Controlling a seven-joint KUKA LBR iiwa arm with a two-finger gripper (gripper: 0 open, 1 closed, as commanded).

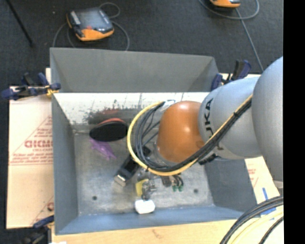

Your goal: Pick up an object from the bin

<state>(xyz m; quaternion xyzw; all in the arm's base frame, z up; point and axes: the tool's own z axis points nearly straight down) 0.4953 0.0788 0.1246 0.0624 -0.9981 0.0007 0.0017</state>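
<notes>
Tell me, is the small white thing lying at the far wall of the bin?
No, the small white thing lies by the near wall of the bin, at the bottom of the camera view.

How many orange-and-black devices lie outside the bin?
2. One orange-and-black device lies beyond the far left corner of the bin; the second device is at the top edge, partly cut off. More may lie outside view.

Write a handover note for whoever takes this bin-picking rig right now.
Gripper: low in the bin, near its front wall, beneath the orange wrist cover; a hold cannot be told.
Nearest things: yellow piece beside it, white lump just in front, black-and-silver block to the view's left.
Farther back-left: black oval brush, purple scrap.
Done: arm is in the bin. Left: grasp one thing, lift it out.
</notes>
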